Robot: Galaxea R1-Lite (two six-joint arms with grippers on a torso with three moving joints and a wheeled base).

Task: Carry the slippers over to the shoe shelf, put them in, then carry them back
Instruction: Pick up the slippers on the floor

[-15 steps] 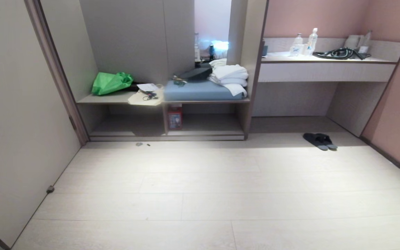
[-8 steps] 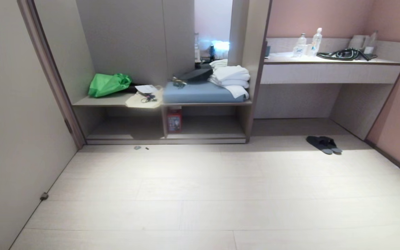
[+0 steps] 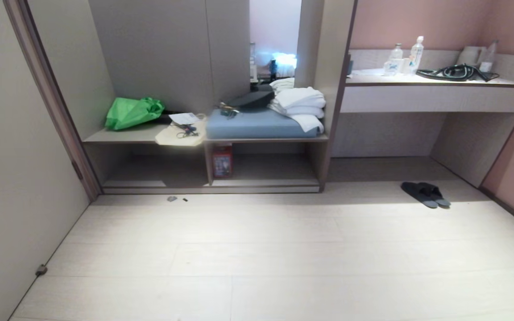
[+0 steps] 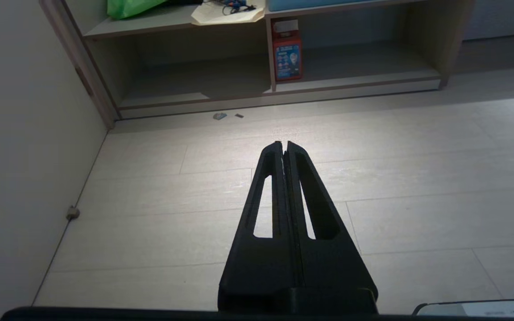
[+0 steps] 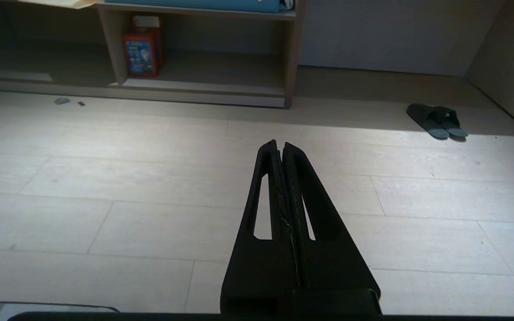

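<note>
The black slippers (image 3: 425,194) lie side by side on the pale floor at the right, in front of the recess under the counter; the right wrist view shows the slippers (image 5: 437,121) far ahead of the fingers. The shoe shelf (image 3: 266,183) is the low open cubby at the middle, split by a vertical divider (image 3: 208,162). In the left wrist view the shoe shelf (image 4: 355,80) lies well ahead. My left gripper (image 4: 282,143) and right gripper (image 5: 280,143) are both shut and hold nothing, hanging over bare floor. Neither arm shows in the head view.
A red box (image 3: 222,161) stands in the shelf beside the divider. Above it lie a green bag (image 3: 132,112), a blue cushion (image 3: 257,125) and folded white towels (image 3: 301,104). The counter (image 3: 435,82) carries bottles and a black cable. A wall (image 3: 11,178) closes the left. Small scraps (image 3: 172,199) lie on the floor.
The whole head view has shifted: the shelf unit and the slippers appear lower and larger, so the camera has moved closer. Nothing in the room has moved by itself.
</note>
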